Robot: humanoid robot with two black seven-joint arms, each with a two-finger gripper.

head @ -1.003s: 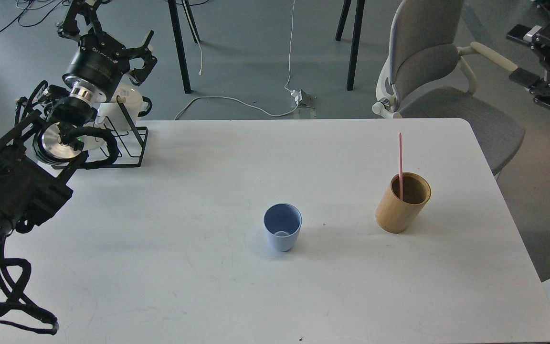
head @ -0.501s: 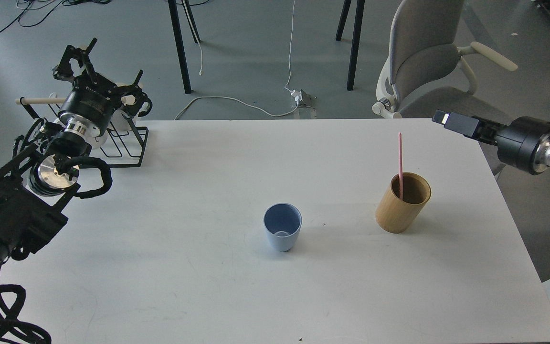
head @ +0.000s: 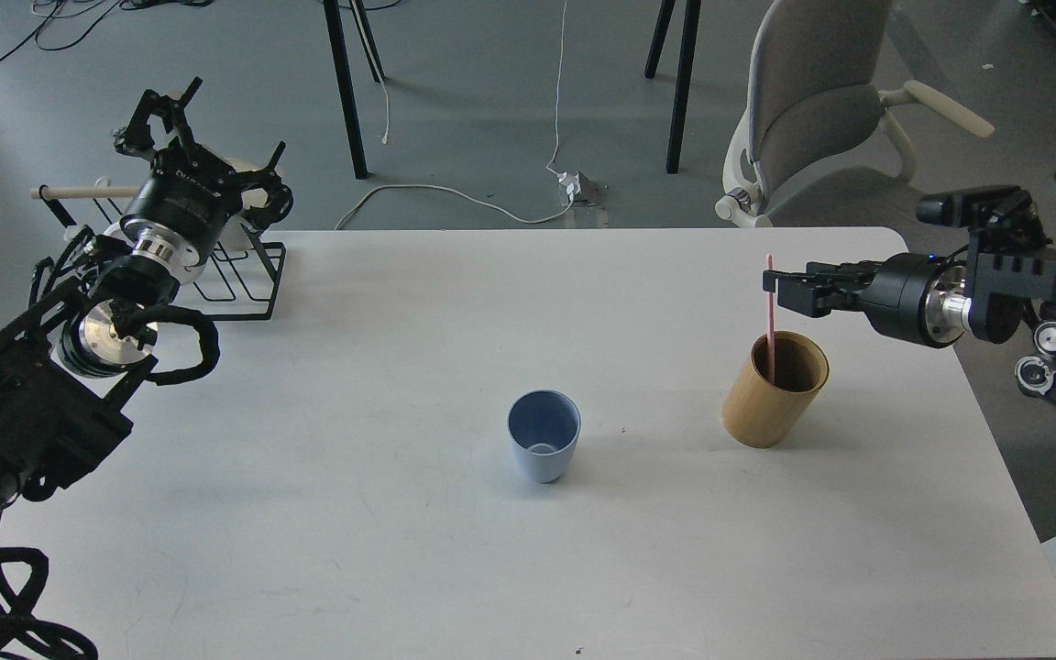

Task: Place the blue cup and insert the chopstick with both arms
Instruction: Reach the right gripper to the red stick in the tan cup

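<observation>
The blue cup (head: 544, 449) stands upright and empty near the middle of the white table (head: 381, 550). The pink chopstick (head: 769, 321) stands in the tan bamboo holder (head: 771, 403) to the cup's right. My right gripper (head: 777, 287) comes in from the right, its fingertips level with the top part of the chopstick and right beside it. I cannot tell whether its fingers close on the stick. My left gripper (head: 212, 137) is open and empty, high over the far left corner by the wire rack, far from the cup.
A black wire rack (head: 244, 275) with a pale wooden rod (head: 79, 192) stands at the table's far left corner, a white mug partly hidden behind my left gripper. A grey chair (head: 821, 119) stands behind the far right edge. Cables lie on the floor.
My right arm has swung in from the right and down, bringing its gripper to the top of the chopstick. My left gripper dropped earlier and has shifted slightly right. Cup, holder and stick have not moved.
</observation>
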